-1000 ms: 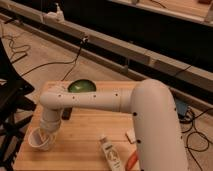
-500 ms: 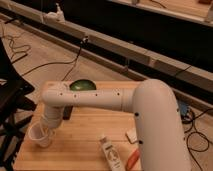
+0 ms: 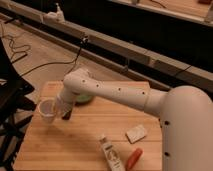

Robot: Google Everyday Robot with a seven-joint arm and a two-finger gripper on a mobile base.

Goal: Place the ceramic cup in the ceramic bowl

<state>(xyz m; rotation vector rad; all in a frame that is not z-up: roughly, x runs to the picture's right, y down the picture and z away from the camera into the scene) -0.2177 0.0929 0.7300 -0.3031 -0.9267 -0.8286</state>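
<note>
1. Camera view: the shallow round green ceramic bowl point(image 3: 83, 99) with a dark rim sits on the far part of a light wooden table point(image 3: 85, 137). The robot's thick white arm point(image 3: 120, 94) passes in front of the bowl and hides much of it.
2. The two-finger gripper point(image 3: 59, 110) is to the left of the ceramic bowl and a little nearer the camera, well above the table.
3. The gripper is closed on the small plain white ceramic cup point(image 3: 47, 110), pinching its wall on the side that faces the bowl.
4. The ceramic cup is left of the ceramic bowl, clearly apart from it and outside it, close to the table's left edge.
5. The cup's long axis runs roughly vertical, with the open mouth pointing up and its oval rim in full view. The narrower base points down; the base is clear of the wood.
6. A white tube with a label point(image 3: 111, 153) lies in front of the bowl, well apart from it, near the table's front edge.
7. A pale rectangular block point(image 3: 136, 133) lies to the front right of the bowl.
8. An orange-red object point(image 3: 134, 158) lies beyond that block from the bowl, just beside the tube.
</note>
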